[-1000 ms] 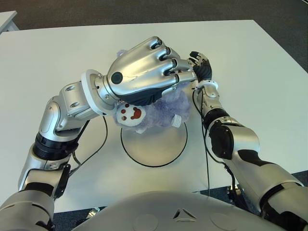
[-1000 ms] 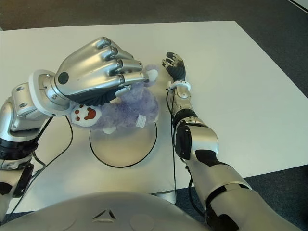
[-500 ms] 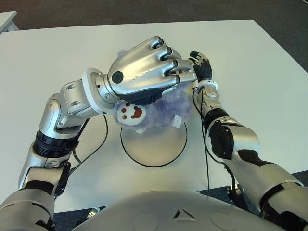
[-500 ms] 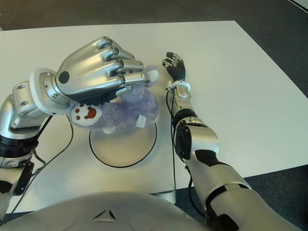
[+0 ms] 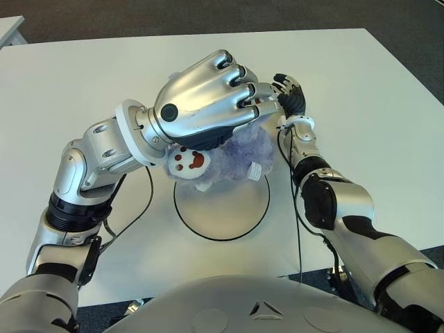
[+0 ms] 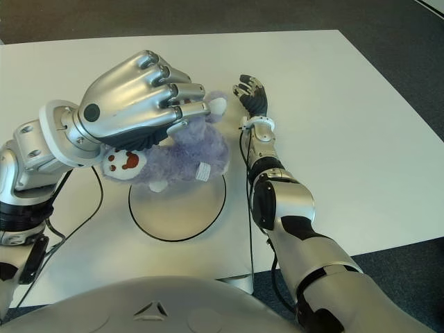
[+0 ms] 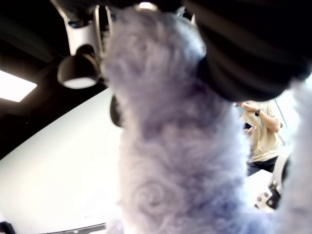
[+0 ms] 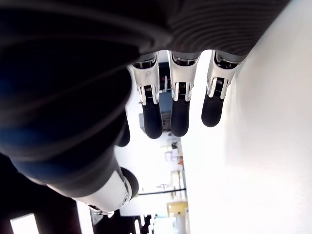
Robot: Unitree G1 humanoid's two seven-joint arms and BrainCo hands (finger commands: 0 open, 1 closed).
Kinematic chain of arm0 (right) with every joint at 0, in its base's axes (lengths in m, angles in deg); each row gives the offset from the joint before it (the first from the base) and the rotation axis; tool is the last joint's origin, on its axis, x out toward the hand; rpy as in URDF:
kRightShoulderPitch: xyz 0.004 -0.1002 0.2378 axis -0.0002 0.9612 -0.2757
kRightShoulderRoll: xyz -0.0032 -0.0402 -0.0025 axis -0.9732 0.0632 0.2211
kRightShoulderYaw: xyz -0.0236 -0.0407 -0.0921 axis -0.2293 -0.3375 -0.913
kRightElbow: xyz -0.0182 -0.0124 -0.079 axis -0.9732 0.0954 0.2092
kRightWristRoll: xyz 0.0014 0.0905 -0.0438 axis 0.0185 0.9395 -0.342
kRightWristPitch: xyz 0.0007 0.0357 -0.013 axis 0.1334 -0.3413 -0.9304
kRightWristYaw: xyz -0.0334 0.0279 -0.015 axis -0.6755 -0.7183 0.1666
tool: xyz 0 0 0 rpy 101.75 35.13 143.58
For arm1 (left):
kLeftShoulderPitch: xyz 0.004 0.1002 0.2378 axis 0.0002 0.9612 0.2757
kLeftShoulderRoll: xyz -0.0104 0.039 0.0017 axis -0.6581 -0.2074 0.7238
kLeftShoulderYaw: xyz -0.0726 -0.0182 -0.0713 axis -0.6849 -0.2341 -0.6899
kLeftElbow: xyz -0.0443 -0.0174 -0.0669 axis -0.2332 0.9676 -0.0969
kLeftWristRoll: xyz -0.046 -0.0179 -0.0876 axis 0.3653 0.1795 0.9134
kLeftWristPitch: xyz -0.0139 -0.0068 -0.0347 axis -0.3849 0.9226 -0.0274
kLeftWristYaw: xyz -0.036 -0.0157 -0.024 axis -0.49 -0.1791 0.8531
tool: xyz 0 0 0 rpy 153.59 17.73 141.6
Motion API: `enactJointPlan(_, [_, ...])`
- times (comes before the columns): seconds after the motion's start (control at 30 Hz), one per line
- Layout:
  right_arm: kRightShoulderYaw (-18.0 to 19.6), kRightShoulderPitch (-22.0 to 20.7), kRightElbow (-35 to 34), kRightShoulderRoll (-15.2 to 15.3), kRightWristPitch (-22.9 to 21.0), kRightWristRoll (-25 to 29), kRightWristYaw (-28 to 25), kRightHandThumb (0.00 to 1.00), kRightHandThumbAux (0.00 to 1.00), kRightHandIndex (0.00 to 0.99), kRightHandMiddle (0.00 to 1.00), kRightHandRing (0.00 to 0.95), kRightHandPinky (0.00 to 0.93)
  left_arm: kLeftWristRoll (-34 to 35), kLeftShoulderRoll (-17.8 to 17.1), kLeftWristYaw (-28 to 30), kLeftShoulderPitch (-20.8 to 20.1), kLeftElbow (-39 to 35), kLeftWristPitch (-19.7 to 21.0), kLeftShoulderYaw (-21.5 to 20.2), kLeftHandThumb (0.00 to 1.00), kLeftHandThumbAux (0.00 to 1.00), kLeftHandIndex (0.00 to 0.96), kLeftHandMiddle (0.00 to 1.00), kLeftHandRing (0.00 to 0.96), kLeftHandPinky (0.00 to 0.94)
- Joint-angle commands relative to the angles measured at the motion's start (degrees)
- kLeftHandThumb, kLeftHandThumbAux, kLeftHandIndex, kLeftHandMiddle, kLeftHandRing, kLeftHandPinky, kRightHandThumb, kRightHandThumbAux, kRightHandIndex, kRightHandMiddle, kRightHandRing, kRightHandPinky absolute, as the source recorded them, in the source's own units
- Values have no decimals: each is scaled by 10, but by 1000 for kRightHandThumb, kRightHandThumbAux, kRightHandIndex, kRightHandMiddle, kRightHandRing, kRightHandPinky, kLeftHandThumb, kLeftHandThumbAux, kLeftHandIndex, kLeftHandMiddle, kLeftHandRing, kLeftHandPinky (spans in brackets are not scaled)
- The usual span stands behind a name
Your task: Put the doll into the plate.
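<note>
Left hand [image 5: 208, 97] up over the middle of the table, fingers curled down around the purple plush teddy bear [image 5: 232, 159] and gripping it from above! The bear hangs under the palm, its white foot pad with brown paw print facing the camera, a small white tag showing at its 4 o'clock side. In the left wrist view the bear's fuzzy purple fur [image 7: 170, 161] fills about half the view, down the middle, pressed right against the dark palm.

Biggest thing in the scene is the white table [image 5: 83, 76], spreading wide under both arms, with dark carpet floor [image 5: 208, 14] beyond its far edge. Next down in size, the round white plate [image 5: 222, 208] with a thin dark rim, lying flat on the table near the robot's body. The bear shows at the plate's 12 o'clock edge, overlapping the far rim in the eye views; whether it touches the plate cannot be told.

Right hand [image 6: 252, 94] lies out at the bear's 2 o'clock, just beside the left hand's fingertips, fingers [image 8: 179, 112] straight and relaxed, holding nothing, close along the tabletop.

Black cables [image 5: 142, 208] trail across the table at the plate's 9 o'clock, and another runs down at its 3 o'clock side.
</note>
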Motion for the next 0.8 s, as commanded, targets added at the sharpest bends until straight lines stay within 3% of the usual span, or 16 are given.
enactJointPlan(0.03, [-8,7,1,-4,1,-3,6,413,855,235,196,179,195,-14,-4,-4,10,-10,2,-5,849,666,422,471,753,836])
enactJointPlan(0.3, [-12,7,1,-3,-3,-2,10,405,865,229,192,176,191,-18,-5,-23,6,-2,-17,-7,849,665,422,471,752,831])
enactJointPlan(0.8, [-12,7,1,-3,-1,3,9,455,862,230,202,181,194,-21,-5,-8,22,-14,-1,-6,849,665,421,472,755,836])
